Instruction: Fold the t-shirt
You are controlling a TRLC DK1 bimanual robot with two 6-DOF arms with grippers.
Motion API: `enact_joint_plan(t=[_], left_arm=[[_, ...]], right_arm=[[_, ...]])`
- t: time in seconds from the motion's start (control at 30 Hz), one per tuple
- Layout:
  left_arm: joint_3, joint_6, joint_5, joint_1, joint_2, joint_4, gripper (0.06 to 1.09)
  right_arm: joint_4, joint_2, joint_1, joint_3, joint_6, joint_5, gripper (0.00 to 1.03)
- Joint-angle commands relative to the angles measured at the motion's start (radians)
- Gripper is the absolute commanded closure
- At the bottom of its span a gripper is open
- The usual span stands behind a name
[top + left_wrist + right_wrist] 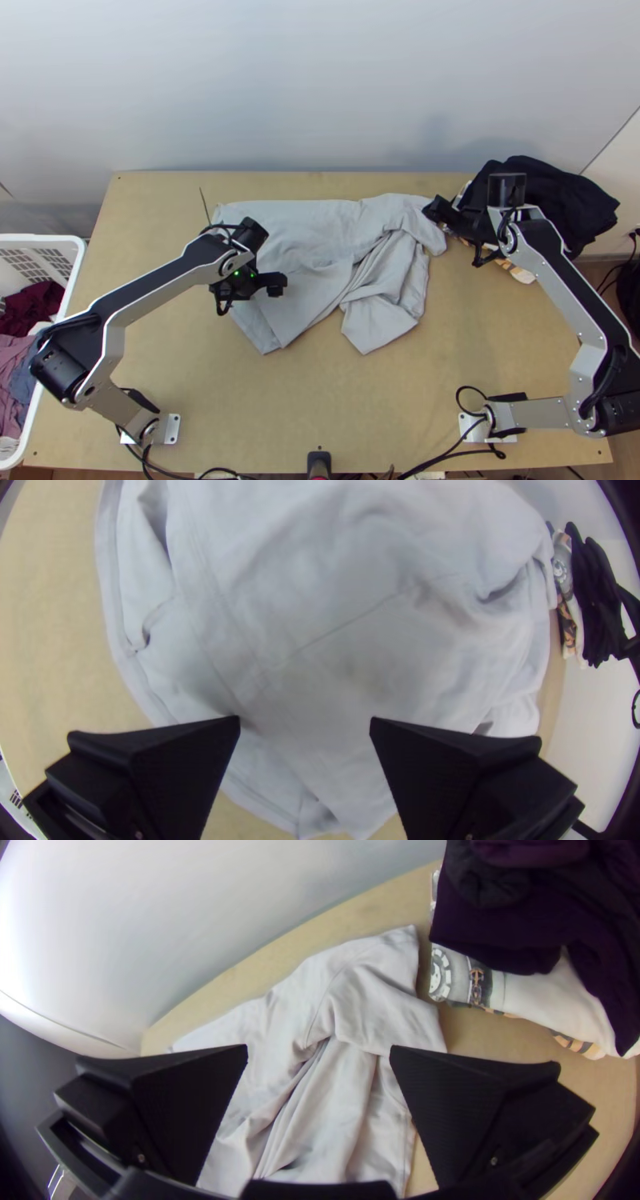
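top view: t-shirt, pale grey, lies on the wooden table, a little toward 12 o'clock of its middle. its 9 o'clock half is fairly smooth; the 3 to 5 o'clock half is bunched in deep creases, with a notch toward 6 o'clock. dark garments are heaped by the 2 o'clock corner, the white basket at 9 o'clock.

left wrist view: left gripper is above the smoother cloth, fingers well parted, nothing grasped. seams and a doubled edge are visible; pinch all layers there if that edge is to travel, or only the top one slides.

right wrist view: right gripper faces the rumpled end, fingers released and wide, empty. what looks like a sleeve lies near the patterned cloth; keep the grasp clear of it.

judgement: step in hand is flattening, fold still to be made. best to take the bunched end by its outer corner, pull gently toward 3 o'clock while the other side is anchored, and lay it down low and slowly.
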Motion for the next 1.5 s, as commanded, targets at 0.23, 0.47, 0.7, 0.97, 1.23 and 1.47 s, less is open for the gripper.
enact_joint_plan(t=[0.23,0.47,0.7,0.97,1.23,1.47], left_arm=[[0.099,0.002,-0.012,0.003,0.079,0.022,0.14],[0.126,0.002,-0.013,0.011,0.094,0.015,0.14],[0.145,0.009,-0.013,0.01,0.079,-0.018,0.14],[0.149,0.031,-0.013,-0.009,0.072,-0.041,0.13],[0.166,0.06,-0.012,-0.053,0.097,-0.074,0.13],[0.177,0.071,0.004,-0.084,0.1,-0.099,0.13]], right_arm=[[0.001,-0.005,0.0,-0.044,-0.002,0.002,0.04],[0.002,-0.005,-0.001,-0.053,-0.002,0.002,0.04],[0.007,0.001,-0.004,-0.054,-0.008,0.002,0.04],[0.008,0.002,-0.006,-0.062,-0.008,0.002,0.04],[0.008,0.002,-0.012,-0.07,-0.009,0.002,0.04],[0.008,-0.002,-0.013,-0.082,-0.009,0.002,0.04]])
